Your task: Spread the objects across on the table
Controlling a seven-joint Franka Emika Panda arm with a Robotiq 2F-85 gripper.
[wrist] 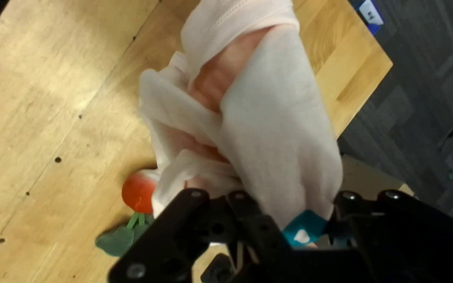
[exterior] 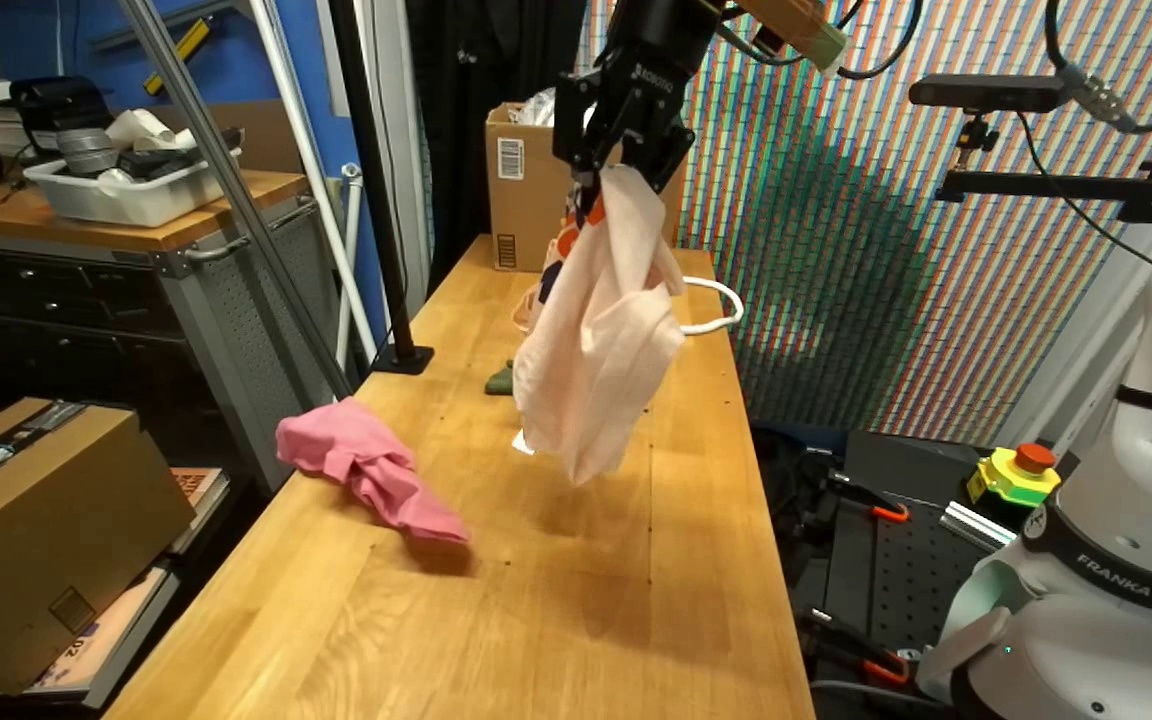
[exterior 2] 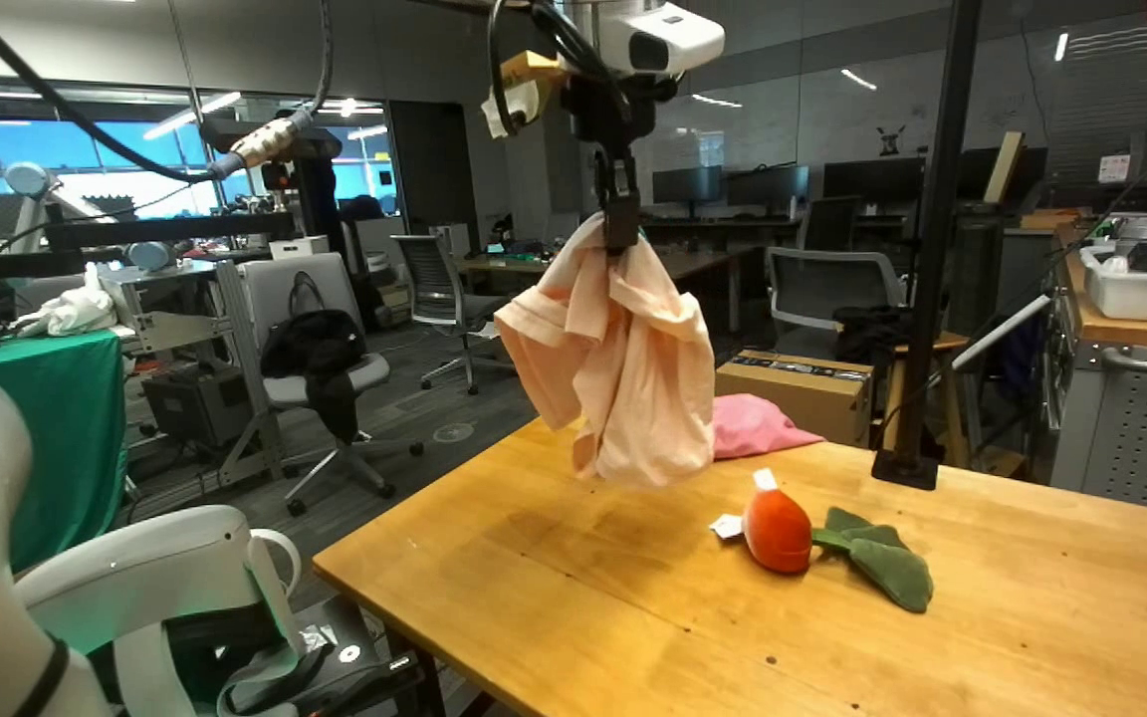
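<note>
My gripper is shut on a pale peach cloth, which hangs bunched above the wooden table. The gripper and cloth also show in an exterior view. In the wrist view the cloth hangs from the jaws, with a teal patch between them. An orange and dark printed part shows behind it in an exterior view. A pink cloth lies crumpled by the table's edge, partly hidden in an exterior view. A red plush with green leaves lies on the table.
A black pole stands on the table's edge near the pink cloth. A cardboard box stands at the table's far end. A white loop shows near the table's edge. Another cardboard box sits below the table's edge.
</note>
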